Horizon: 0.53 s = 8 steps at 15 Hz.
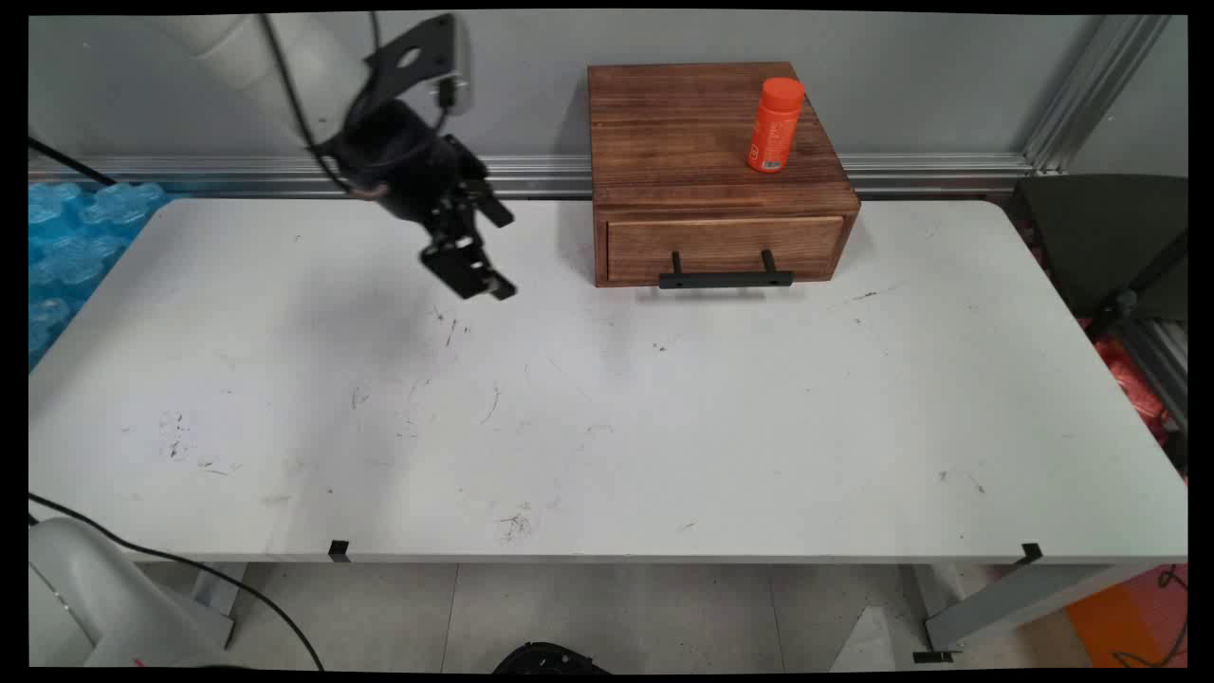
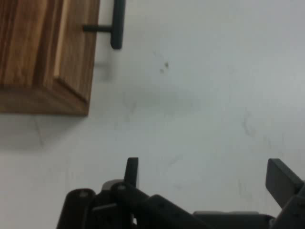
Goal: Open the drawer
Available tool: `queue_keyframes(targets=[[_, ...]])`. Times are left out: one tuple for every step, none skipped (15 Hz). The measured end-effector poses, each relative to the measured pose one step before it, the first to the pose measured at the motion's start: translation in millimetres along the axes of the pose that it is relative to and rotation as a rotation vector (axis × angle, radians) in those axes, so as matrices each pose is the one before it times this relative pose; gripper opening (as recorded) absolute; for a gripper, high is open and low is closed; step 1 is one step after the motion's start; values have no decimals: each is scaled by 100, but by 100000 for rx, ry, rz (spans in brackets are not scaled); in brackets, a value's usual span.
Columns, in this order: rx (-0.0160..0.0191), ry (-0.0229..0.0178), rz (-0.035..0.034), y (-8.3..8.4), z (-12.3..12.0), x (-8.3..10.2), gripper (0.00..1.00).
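Near side: we see only bare, scuffed white table (image 1: pixel 607 427), nothing on it up front. Mid-table, left of centre, the gripper (image 1: pixel 498 254) hangs above the surface w/ fingers (image 2: pixel 282 179) spread apart, nothing between them. Far side: wooden drawer box (image 1: pixel 711 152) against the wall, drawer closed, black handle (image 1: pixel 726 278) facing us, just right of the gripper. Orange bottle (image 1: pixel 776 124) stands upright on the box top, right part. Nothing held or touched, so no progress shows.
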Motion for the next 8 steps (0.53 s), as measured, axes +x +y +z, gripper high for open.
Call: queue_keyframes(targets=[[570,517,-287,91,562,934,100],[474,480,-262,66,525,813,100],[512,486,-366,83,648,934,100],[560,367,-710,67,732,918,100],[520,284,-727,50,670,774,100],[512,205,-728,45,670,729,100],[610,270,-964,53,943,974,100],[487,249,-631,34,712,714,100]])
